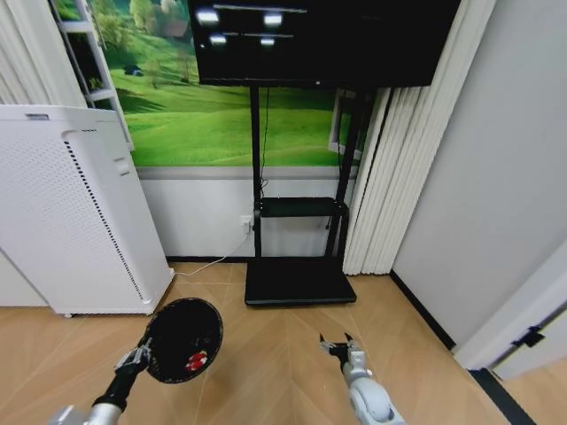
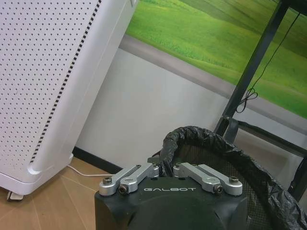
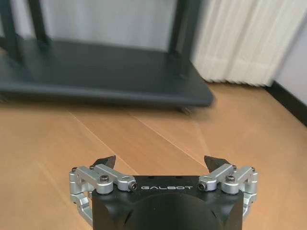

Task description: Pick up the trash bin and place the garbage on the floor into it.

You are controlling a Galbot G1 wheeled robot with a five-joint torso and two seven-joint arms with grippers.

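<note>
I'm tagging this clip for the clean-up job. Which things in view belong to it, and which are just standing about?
Part of the job:
- trash bin, held at its rim by the left gripper
- red piece of garbage inside the bin
- right gripper, open, over bare floor

Just standing about:
- white cabinet
- TV stand
- curtain

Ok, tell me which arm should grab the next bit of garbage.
Right. The right claw is open and empty above the floor, while the left claw is shut on the trash bin rim.
</note>
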